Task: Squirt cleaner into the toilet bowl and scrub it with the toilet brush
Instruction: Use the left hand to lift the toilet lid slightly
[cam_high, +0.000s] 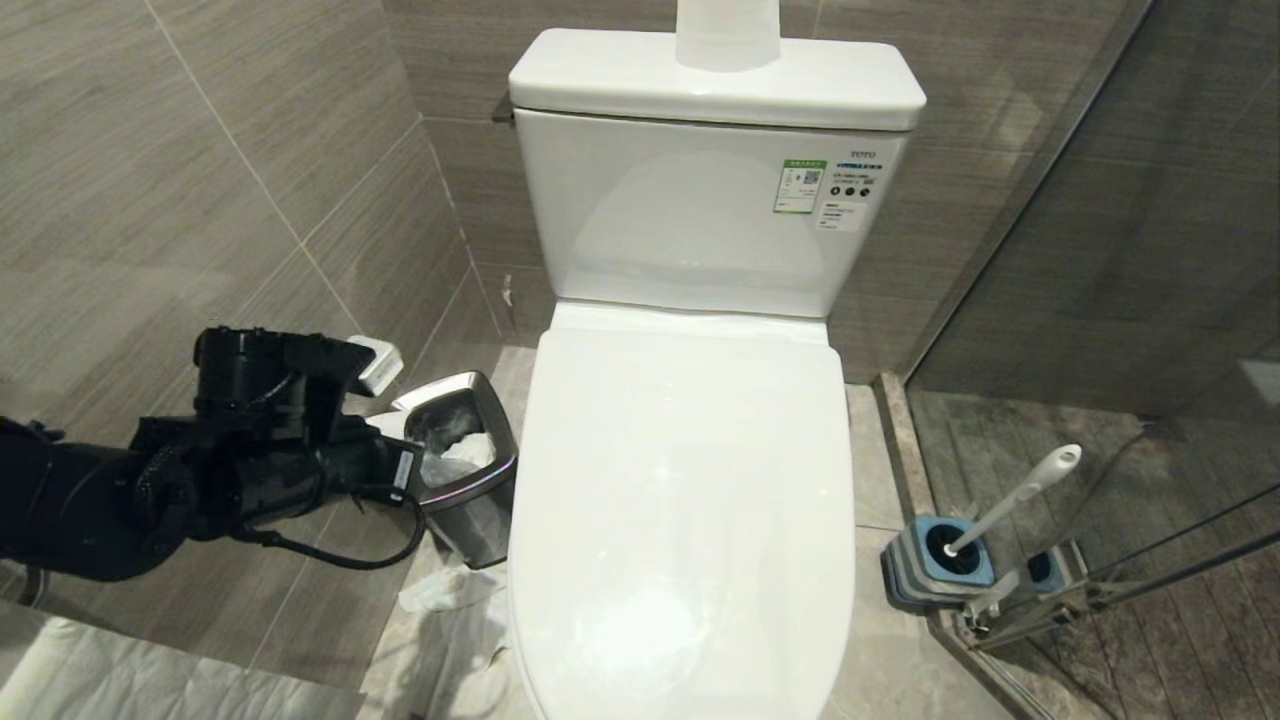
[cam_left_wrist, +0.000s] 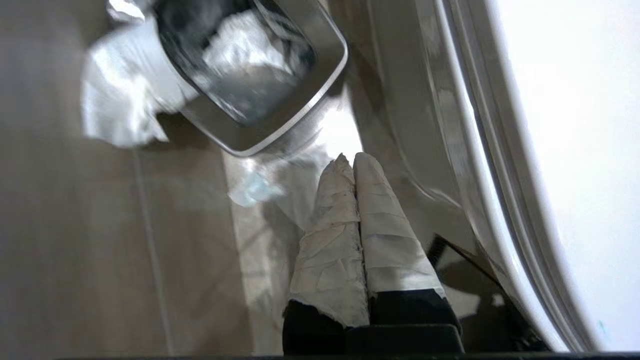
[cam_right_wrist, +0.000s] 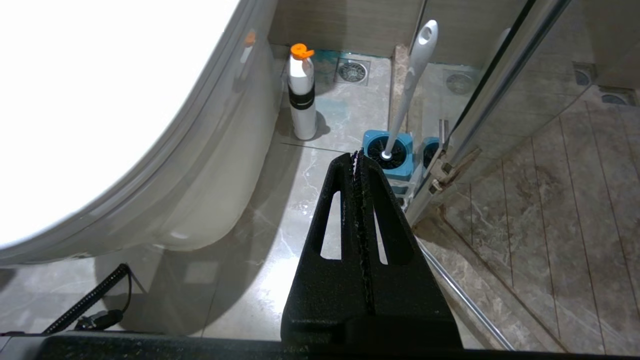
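Start with the left gripper (cam_left_wrist: 352, 160). Its taped fingers are pressed together and hold nothing. It hangs low beside the toilet bowl (cam_high: 680, 520), between the bowl's outer wall and the steel bin (cam_high: 465, 470). Crumpled paper (cam_high: 440, 590) lies on the floor just beside the bin. A swing toward the bin is likely to tip it or drag the paper across the tiles. A swing the other way risks a knock against the ceramic.

The right gripper (cam_right_wrist: 357, 160) is also closed and empty. It points down at the floor on the other side of the bowl, near the glass shower door (cam_right_wrist: 500, 75). A careless lift here could strike the glass or its metal rail.

Note that the lid is down over the bowl. No cleaner can enter until you raise it. Closed fingers will probably slip on the glossy lid edge.

Further out, the toilet brush (cam_high: 1010, 495) stands tilted in its blue holder (cam_high: 935, 565), just beside the glass. A pull along the wrong line may lift the holder with it. The cleaner bottle (cam_right_wrist: 302, 90) stands upright on the floor near the base of the bowl. It looks tall and narrow, so a sideways touch could topple it.
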